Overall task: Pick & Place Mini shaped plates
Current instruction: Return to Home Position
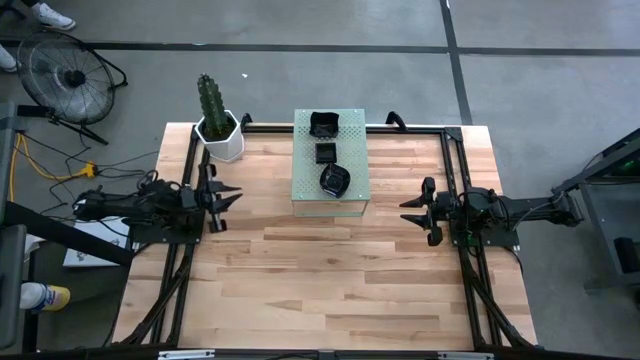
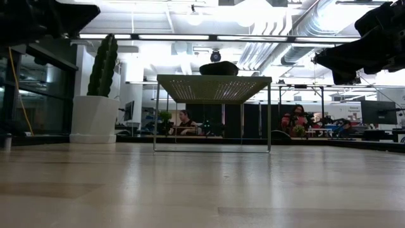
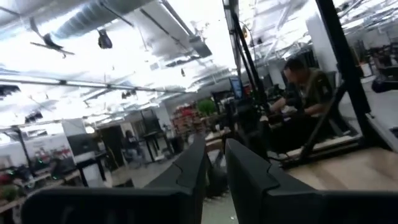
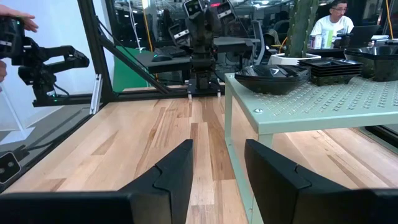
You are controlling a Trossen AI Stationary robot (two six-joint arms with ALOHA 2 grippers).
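- My left gripper point(image 1: 228, 197) and right gripper point(image 1: 410, 212) flank the shelf point(image 1: 305, 192) — left jaws nearly shut, right jaws part open, empty.
- Black plates point(image 1: 334, 180) stacked there — light, glossy, likely slippery, brittle; I'd pinch a rim.

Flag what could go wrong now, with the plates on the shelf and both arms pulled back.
1. The front stack lies near the front edge of the shelf; a knock to the shelf might slide it off.
2. The right gripper, open, has the shelf's corner close beside it; a swing that way could strike it.
The left gripper, nearly shut, waits at the left.
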